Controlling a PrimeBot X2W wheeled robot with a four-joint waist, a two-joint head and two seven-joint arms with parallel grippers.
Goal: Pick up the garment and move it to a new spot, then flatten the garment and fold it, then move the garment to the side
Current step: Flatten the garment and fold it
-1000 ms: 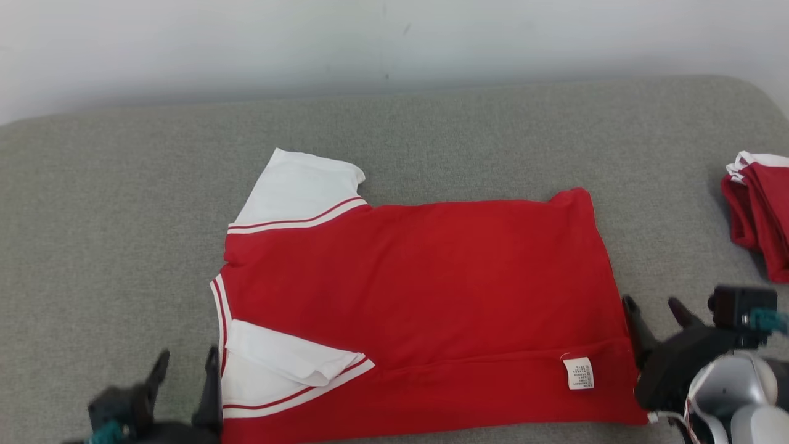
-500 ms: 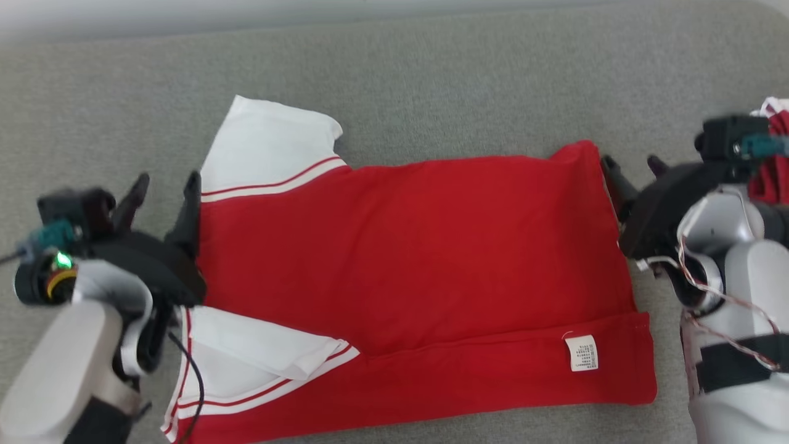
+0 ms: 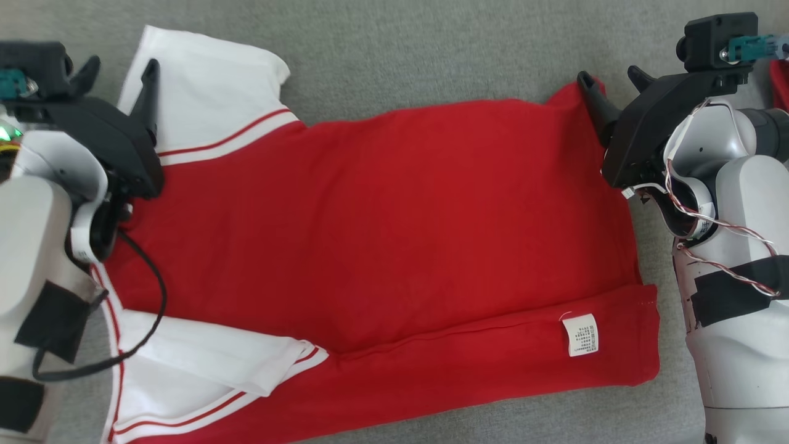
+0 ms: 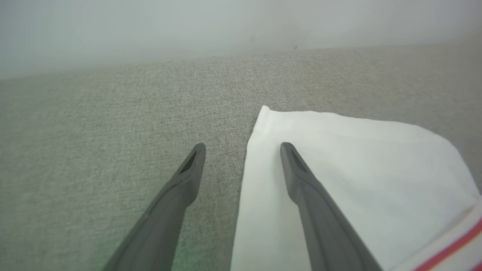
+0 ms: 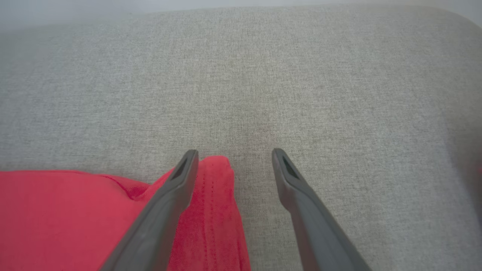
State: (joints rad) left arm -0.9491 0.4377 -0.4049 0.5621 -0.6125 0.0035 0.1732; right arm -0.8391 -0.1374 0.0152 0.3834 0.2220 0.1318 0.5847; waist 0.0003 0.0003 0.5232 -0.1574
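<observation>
The garment (image 3: 382,228) is a red shirt with white sleeves, spread flat on the grey cushion, its near edge folded over with a white label (image 3: 580,334) showing. My left gripper (image 3: 120,68) is open over the far white sleeve (image 4: 350,173), straddling that sleeve's outer edge, one finger above the cloth and one above the cushion. My right gripper (image 3: 610,77) is open at the far hem corner (image 5: 216,195) of the red body, the corner lying between its fingers (image 5: 165,210). Nothing is gripped.
The grey upholstered surface (image 5: 263,75) stretches beyond the garment to a pale wall (image 4: 150,26). A sliver of another red cloth (image 3: 780,83) lies at the right edge, behind my right wrist.
The head camera has tilted down and closer. Both arms have reached forward along the garment's sides, from its near corners to its far sleeve and far hem corner. Both grippers stayed open.
</observation>
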